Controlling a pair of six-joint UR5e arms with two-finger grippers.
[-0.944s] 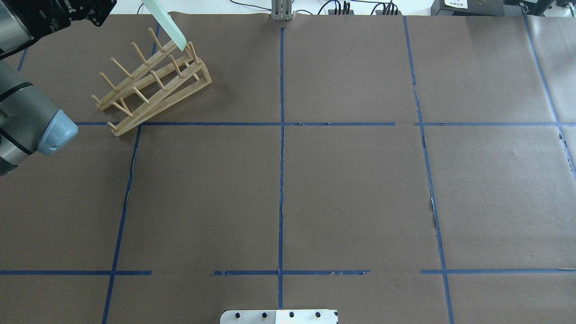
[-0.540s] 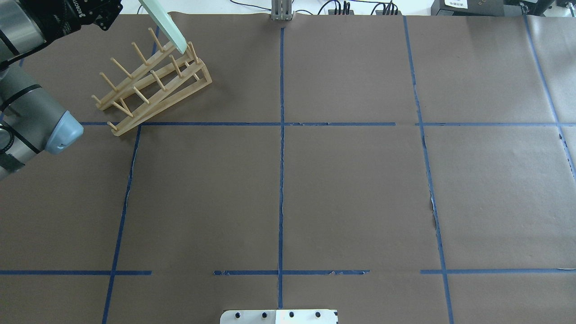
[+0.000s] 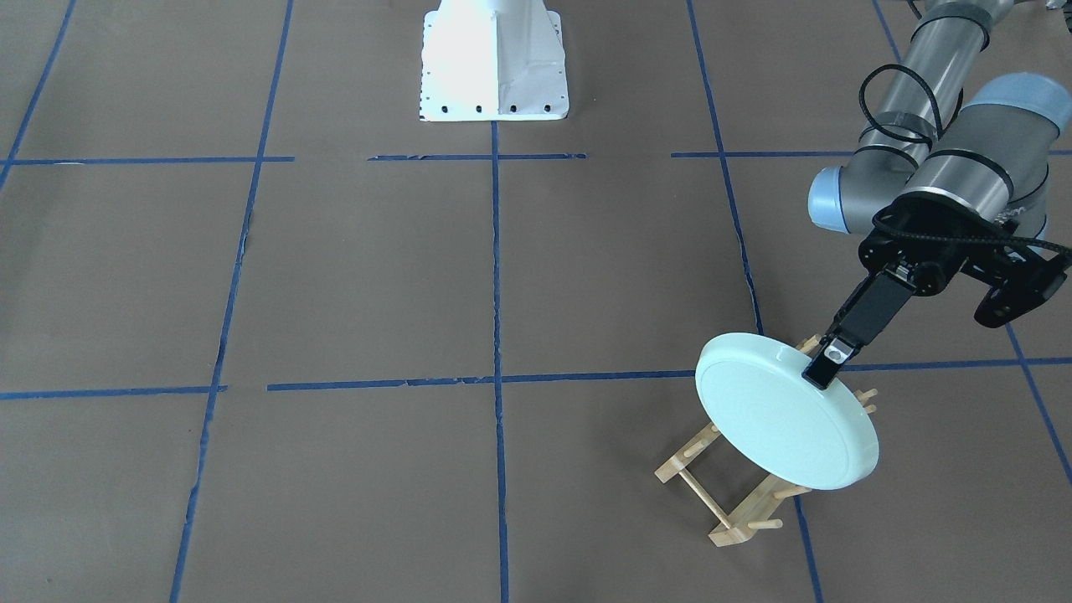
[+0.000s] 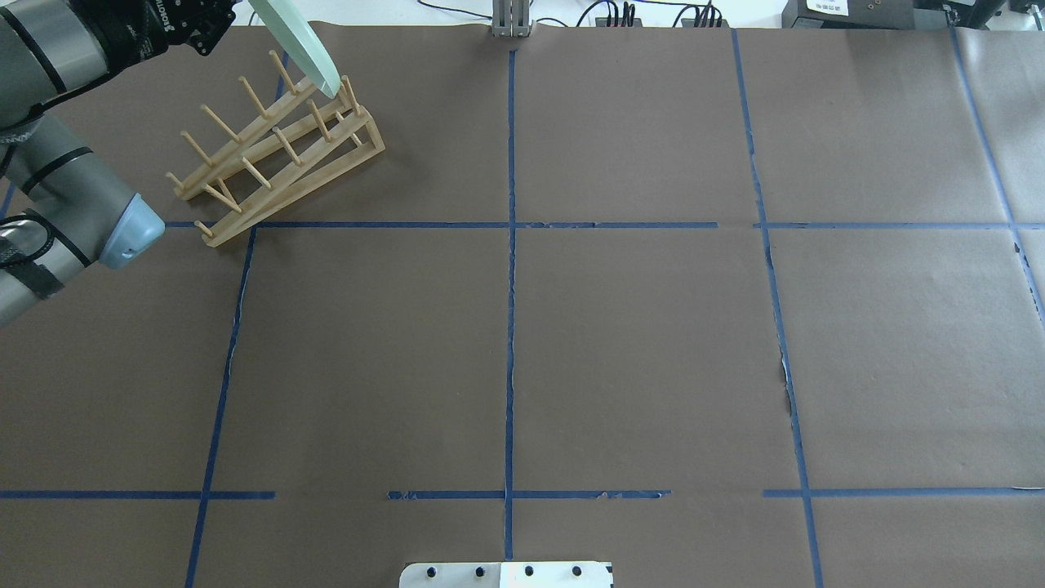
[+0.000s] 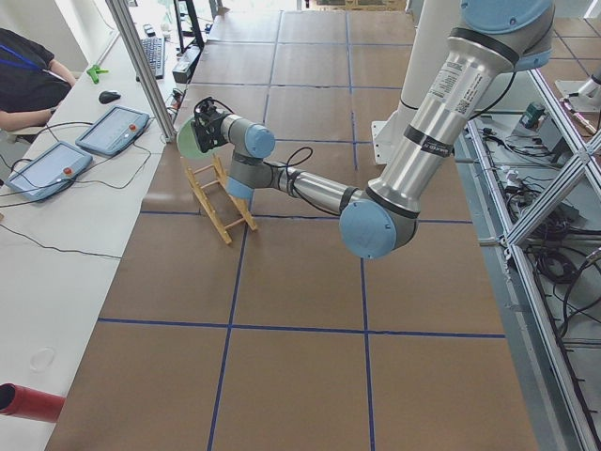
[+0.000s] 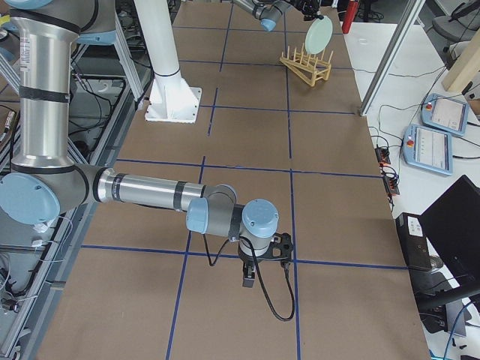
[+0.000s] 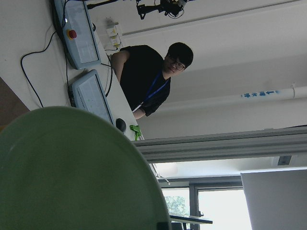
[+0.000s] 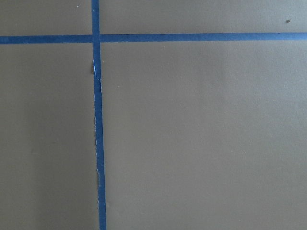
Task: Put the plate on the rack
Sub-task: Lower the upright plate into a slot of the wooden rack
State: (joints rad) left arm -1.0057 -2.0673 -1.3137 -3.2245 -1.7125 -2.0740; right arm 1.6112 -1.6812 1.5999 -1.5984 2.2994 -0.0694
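Over at far end of rack, we see plate re-angled slightly versus moment ago, lower edge moved down toward rack, left gripper still clamped on rim. Looks nearly seated, release not done.

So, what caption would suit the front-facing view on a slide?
Left arm's black finger on the rim of a tilted mint-green plate held over a wooden rack.
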